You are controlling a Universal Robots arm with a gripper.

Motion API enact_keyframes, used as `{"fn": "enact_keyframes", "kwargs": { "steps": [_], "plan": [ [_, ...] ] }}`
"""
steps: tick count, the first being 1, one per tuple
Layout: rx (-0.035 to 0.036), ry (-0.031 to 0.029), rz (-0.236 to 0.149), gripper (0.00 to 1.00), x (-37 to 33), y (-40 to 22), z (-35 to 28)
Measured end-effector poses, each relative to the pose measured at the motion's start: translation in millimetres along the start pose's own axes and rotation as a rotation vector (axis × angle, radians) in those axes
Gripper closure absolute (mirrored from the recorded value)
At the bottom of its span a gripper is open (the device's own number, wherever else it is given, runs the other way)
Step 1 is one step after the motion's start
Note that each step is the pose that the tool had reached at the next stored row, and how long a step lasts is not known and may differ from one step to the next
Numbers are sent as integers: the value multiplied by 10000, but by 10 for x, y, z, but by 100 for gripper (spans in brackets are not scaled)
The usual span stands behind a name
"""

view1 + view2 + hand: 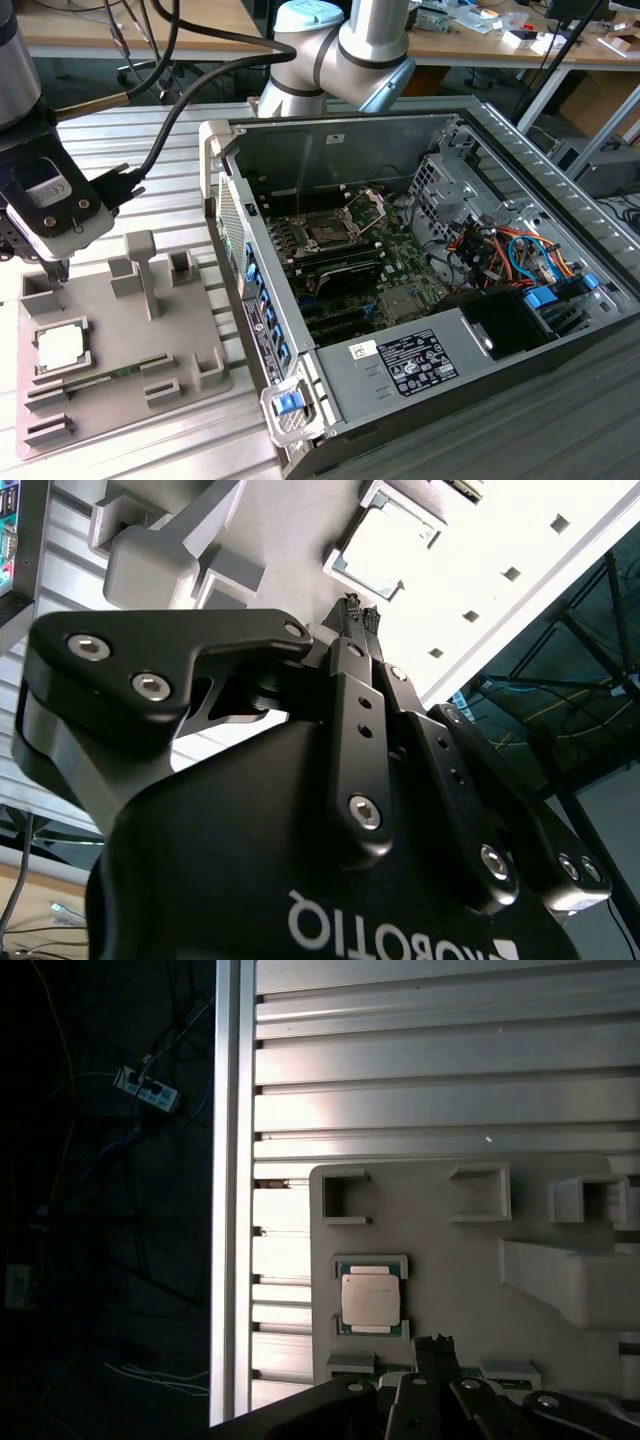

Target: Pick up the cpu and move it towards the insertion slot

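One cpu (pixel 60 345), a flat square chip with a pale silvery metal top, lies in a square recess of the tray (pixel 110 330), near the tray's edge on the exterior view's left. The tray is matte grey plastic, moulded with blocky brackets and one tall upright post (pixel 140 272). One thin green strip (pixel 100 377) sits in a long slot just beside the cpu's recess.

The single black claw (pixel 55 268) hangs over the tray close to the cpu but apart from it. In the second wrist view its two fingers (pixel 350 610) meet at the tips with nothing between them.

The tray rests on a counter (pixel 170 200) of ribbed aluminium slats. On the exterior view's right, one opened metal computer case (pixel 330 140) lies on its side, well apart from the cpu. Inside it, the insertion slot (pixel 325 232) is a dark square socket in a silver frame on green board, its wire bracket raised. The case's near wall stands between tray and slot. Blue and orange cables (pixel 520 250) crowd the case's far end.
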State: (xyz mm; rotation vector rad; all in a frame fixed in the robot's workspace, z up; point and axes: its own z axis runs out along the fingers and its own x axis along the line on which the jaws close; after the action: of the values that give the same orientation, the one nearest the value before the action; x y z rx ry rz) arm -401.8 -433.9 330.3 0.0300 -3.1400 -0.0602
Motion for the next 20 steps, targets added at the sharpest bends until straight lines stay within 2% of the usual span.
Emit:
{"fn": "enact_keyframes", "kwargs": {
  "steps": [3, 5, 16, 18, 20],
  "plan": [
    [0, 0, 0, 89, 0, -5, 1],
    [0, 0, 0, 89, 0, -15, 65],
    [0, 0, 0, 89, 0, -18, 110],
    [0, 0, 0, 89, 0, -20, 160],
    [0, 0, 0, 89, 0, -20, 164]
  ]
}}
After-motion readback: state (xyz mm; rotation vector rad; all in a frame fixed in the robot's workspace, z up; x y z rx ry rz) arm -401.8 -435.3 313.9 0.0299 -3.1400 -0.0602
